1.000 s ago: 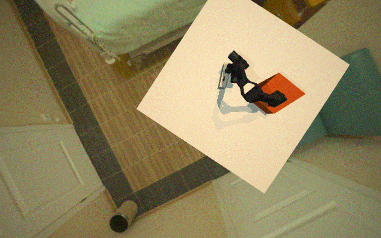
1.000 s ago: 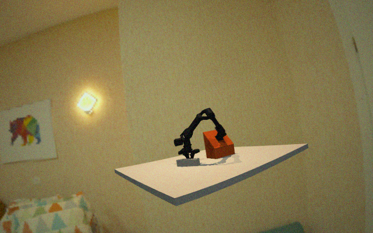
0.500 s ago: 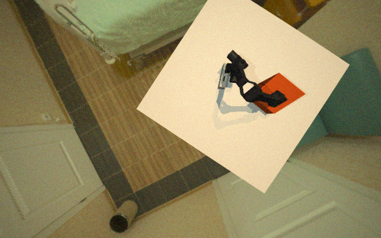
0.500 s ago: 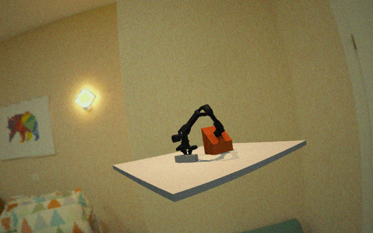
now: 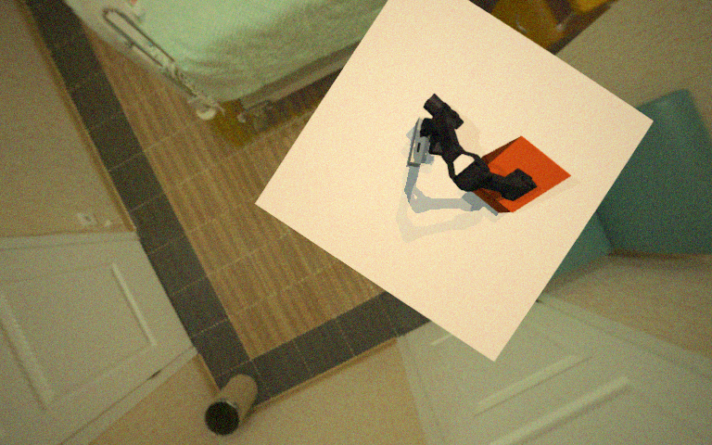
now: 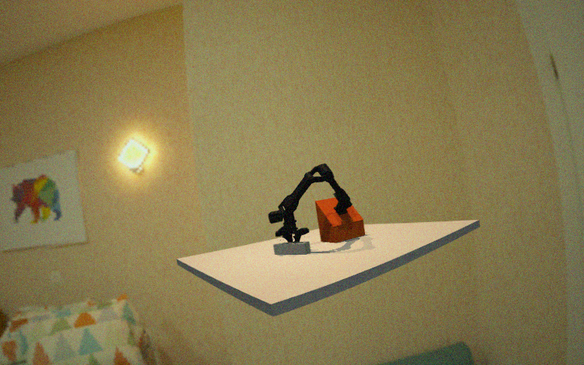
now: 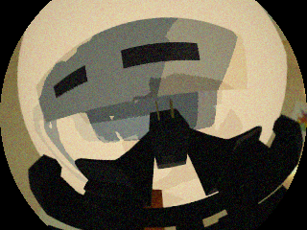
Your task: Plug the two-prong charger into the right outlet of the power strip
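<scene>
The power strip [image 5: 414, 156] [image 6: 292, 249] [image 7: 106, 72] is a grey box lying on the white table. In the wrist view its face shows two dark slots, partly in shadow. My gripper [image 6: 293, 239] [image 7: 166, 131] is shut on the black charger [image 7: 168, 129], low at the strip. The two thin brass prongs [image 7: 172, 109] are visible, pointing towards the strip and seen against the shadowed area at its near edge. They are not in either visible slot. In the top and exterior views the charger cannot be told from the dark fingers, and the gap between prongs and strip cannot be judged.
An orange block [image 5: 535, 168] [image 6: 342, 232] with a sloped top stands on the table [image 5: 336, 209] [image 6: 258, 279] at the arm's base. The arm reaches from there over to the strip. Its shadow falls across the table and the strip.
</scene>
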